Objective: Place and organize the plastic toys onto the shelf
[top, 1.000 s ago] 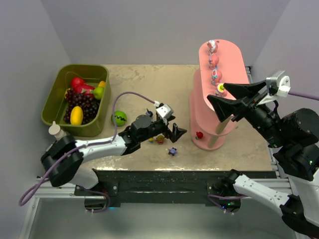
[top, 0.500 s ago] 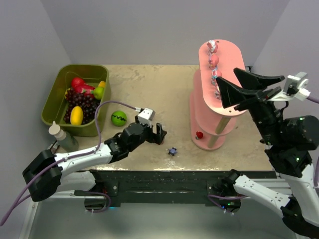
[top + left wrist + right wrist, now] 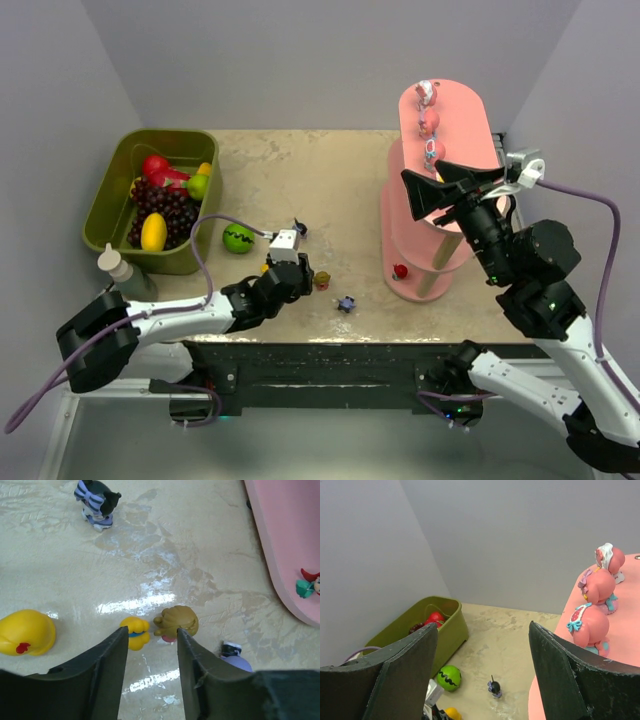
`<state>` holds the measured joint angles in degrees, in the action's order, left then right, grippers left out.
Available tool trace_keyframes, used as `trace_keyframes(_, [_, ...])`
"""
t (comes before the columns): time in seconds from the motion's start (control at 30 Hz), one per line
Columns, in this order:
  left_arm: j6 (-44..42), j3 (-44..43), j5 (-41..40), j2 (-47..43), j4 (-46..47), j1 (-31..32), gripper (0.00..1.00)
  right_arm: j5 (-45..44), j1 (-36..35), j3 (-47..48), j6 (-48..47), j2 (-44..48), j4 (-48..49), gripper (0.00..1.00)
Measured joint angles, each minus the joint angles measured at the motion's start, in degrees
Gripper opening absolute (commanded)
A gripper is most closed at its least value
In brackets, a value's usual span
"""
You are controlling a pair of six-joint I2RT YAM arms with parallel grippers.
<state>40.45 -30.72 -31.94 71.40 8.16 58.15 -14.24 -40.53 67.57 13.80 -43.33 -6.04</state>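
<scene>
The left gripper [image 3: 151, 636] hangs low over the table [image 3: 200, 545]. Its fingers [image 3: 107, 675] are apart at a narrow gap and pinch nothing that I can see. Just past their tips lie a small yellow-and-blue toy [image 3: 135, 633], close against one finger, and a brown-haired toy [image 3: 175, 622] touching it on the other side. The next squeeze looks aimed at one of these two, and catching both at once is a risk. Around them on the table are a larger yellow toy [image 3: 25, 632] off to one side, a lavender toy [image 3: 235, 659] half hidden behind the other finger, and farther off a black figurine with a purple bow [image 3: 96, 504]. The right gripper [image 3: 482, 627] is up beside the top of the shelf [image 3: 627, 615], spread wide and empty. On the top board four figurines [image 3: 597, 586] stand in a row, and a red-haired figure [image 3: 309, 585] lies near the edge of the bottom board. In the overhead view the top board hides most of the middle board, so I cannot tell what it carries. By my reckoning at least five toys are placed and at least five are left on the table, so the job is roughly half done. The green ball [image 3: 238, 238] and the olive bin [image 3: 110, 215] of fake fruit stand well apart from the shelf.
</scene>
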Motion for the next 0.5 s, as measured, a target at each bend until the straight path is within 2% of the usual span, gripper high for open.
trace_keyframes(0.27, [1.0,0.1,-2.8,3.0,0.0,0.1,0.47,-1.1,0.0,-0.7,0.1,1.6,-0.8,0.77])
trace_keyframes(0.5, [1.2,0.1,-3.3,4.6,0.5,0.1,0.53,-1.3,0.0,-0.7,0.1,2.8,-0.8,0.77])
